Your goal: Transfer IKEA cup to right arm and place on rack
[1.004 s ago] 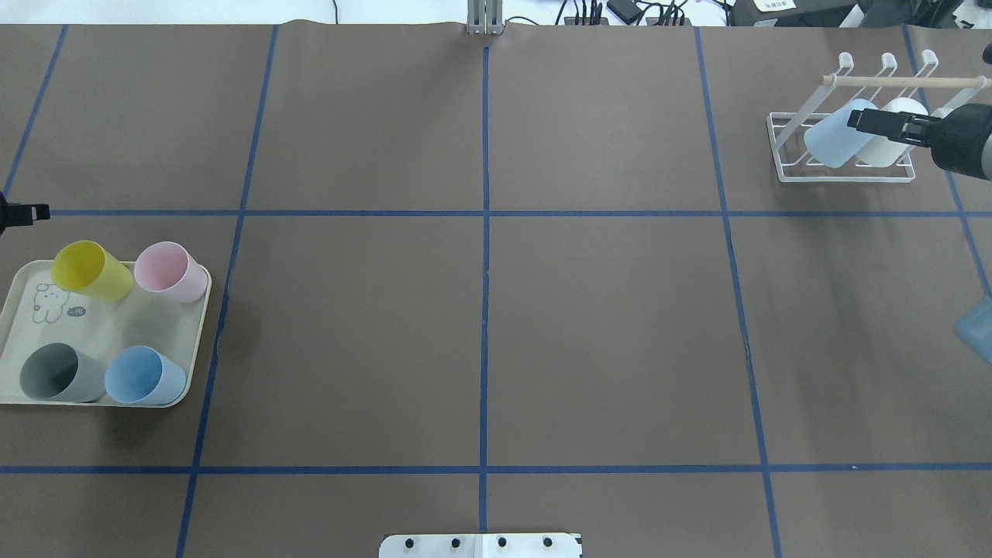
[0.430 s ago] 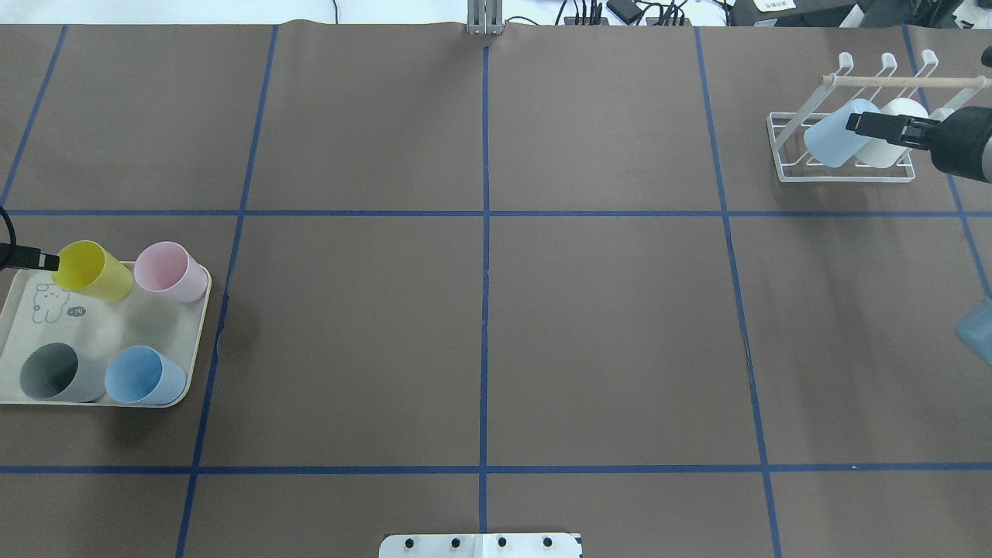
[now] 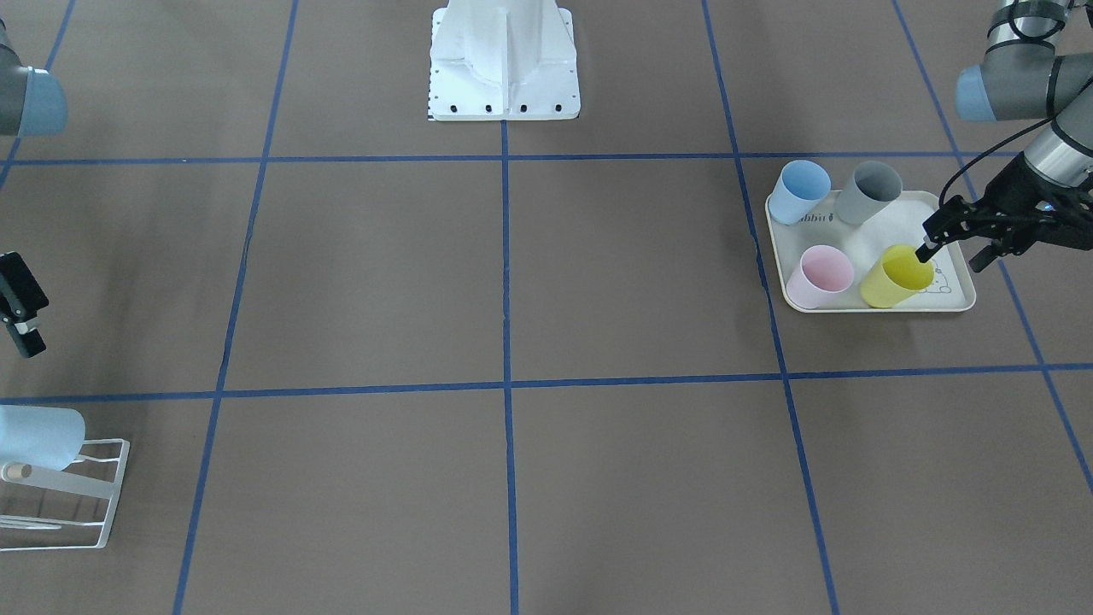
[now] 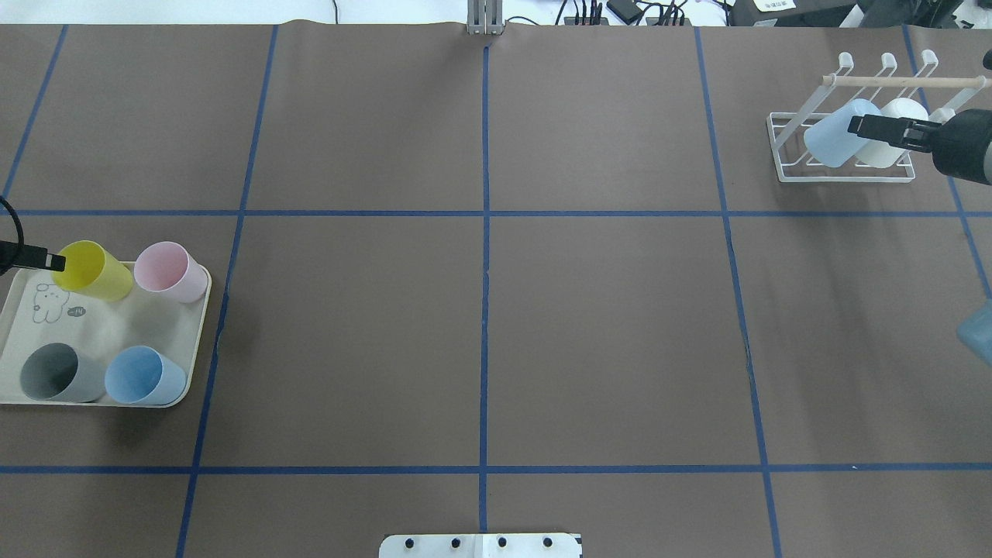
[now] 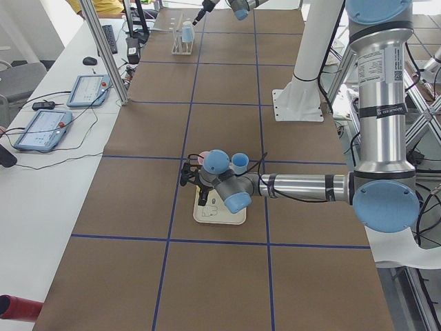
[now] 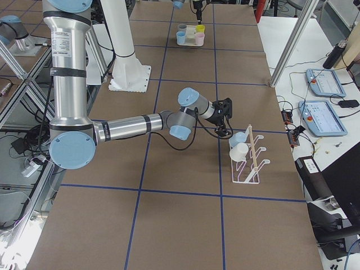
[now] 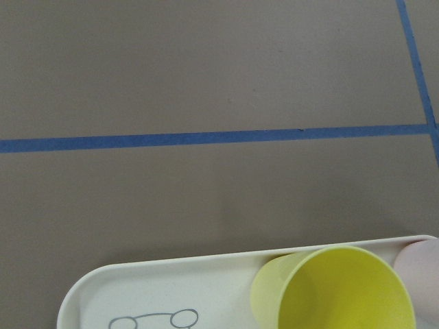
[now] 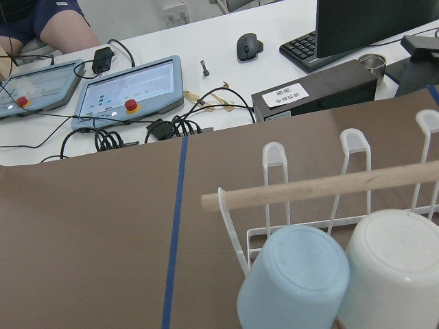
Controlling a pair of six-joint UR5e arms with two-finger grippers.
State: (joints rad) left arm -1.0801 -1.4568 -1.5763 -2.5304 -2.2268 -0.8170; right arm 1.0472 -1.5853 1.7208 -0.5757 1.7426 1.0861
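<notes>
By the robot's base, at the left end of the table (image 4: 604, 333), sits a cream tray (image 4: 116, 325) with a little rabbit drawn on it. Four cups stand on the tray, mouths up. The grey cup (image 4: 54, 373) and the blue cup (image 4: 143, 376) are in the near row. The yellow cup (image 4: 91, 271) and the pink cup (image 4: 167, 271) are in the far row, just beside each other.

The yellow cup stands near the middle of the tray's far edge. The left claw (image 3: 951, 259) is at this cup, and its two fingers are spread apart. One fingertip (image 3: 924, 252) is right at the rim of the yellow cup. The other finger is out past the cup, over the edge of the tray. I cannot tell if the fingertip touches the rim.

Farther away, in the far right corner of the table, stands the white wire rack (image 4: 845, 180) with a wooden bar (image 4: 891, 80) across its top. Two cups lean on it, bottoms up: a light blue cup (image 4: 825, 143) and a white cup (image 4: 883, 153), side by side. The right claw (image 4: 852, 124) hangs near them. Its fingers are apart.

Past the far edge of the table lie two tablets (image 8: 127, 86) with red buttons, and a computer mouse (image 8: 249, 46).
</notes>
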